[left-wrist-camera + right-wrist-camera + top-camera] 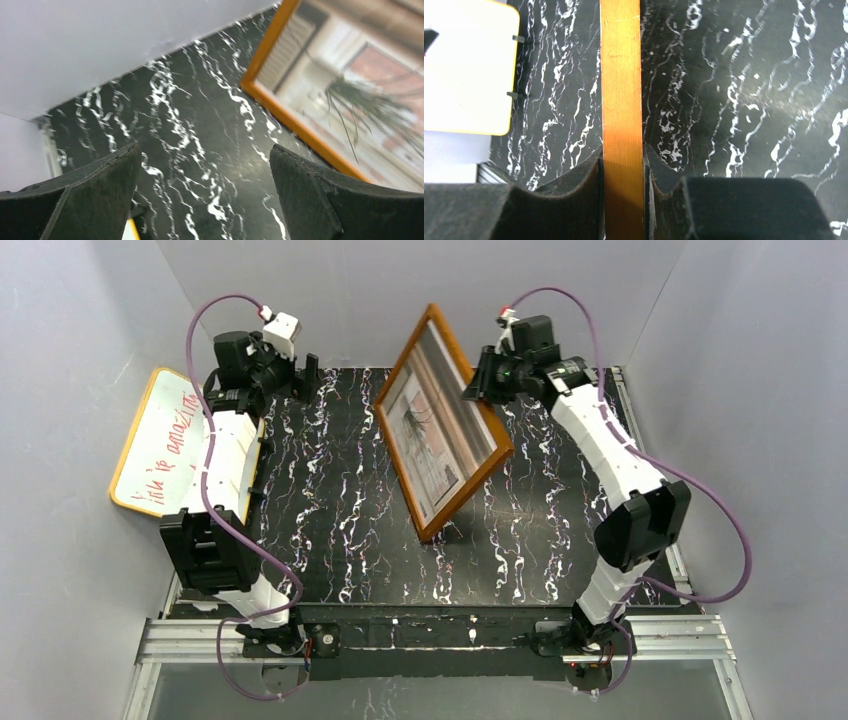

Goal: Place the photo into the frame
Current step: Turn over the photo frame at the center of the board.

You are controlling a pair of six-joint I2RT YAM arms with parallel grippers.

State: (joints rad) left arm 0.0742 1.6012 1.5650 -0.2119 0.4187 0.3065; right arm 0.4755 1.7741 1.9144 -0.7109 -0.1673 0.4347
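The tabletop (340,530) was black with white marble-like veining. Plain pale grey walls (70,360) enclosed it at left, back and right. A yellow-edged whiteboard (165,440) with red writing sat against the left wall. An aluminium rail (680,638) ran along the near edge. Lighting was even.

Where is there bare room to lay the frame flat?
Bare mat lies between the left arm and the tilted frame, and between the frame and the right arm. It is crowded at the back, where the right hand clamps the frame's edge and the open left hand hovers.
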